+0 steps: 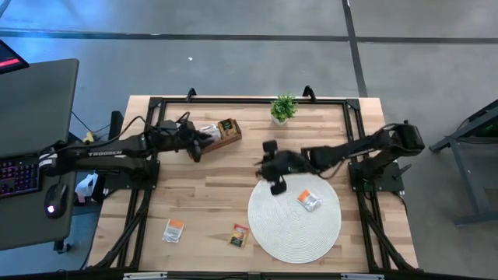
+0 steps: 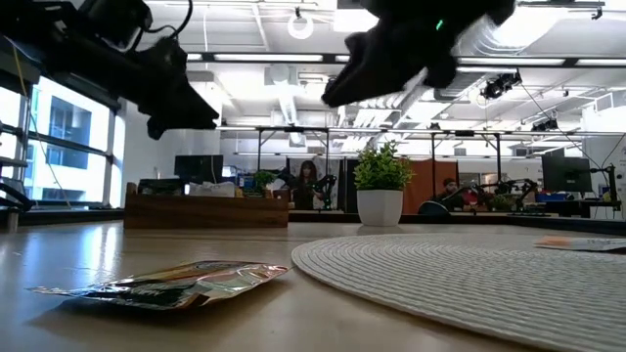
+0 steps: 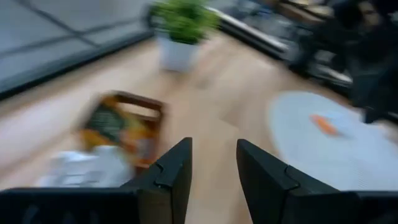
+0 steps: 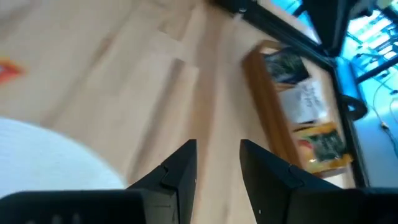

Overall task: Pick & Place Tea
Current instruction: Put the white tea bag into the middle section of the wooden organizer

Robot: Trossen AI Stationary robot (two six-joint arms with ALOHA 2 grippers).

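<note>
Right wrist view: wooden tray point(image 4: 273, 118) holds several tea sachets point(image 4: 305, 102); both pincers gape empty.

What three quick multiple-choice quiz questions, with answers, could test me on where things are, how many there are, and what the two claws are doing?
1. Where is the potted plant?
A far table edge
B on the round mat
C inside the tray

2. How many tea sachets lie on the round mat?
A none
B one
C three

3. What is the right gripper holding?
A a sachet
B the plant
C nothing

Answers:
1 A, it stands at the far edge.
2 B, one sachet lies there.
3 C, its open fingers are empty, like the left gripper near the wooden tray.
</note>
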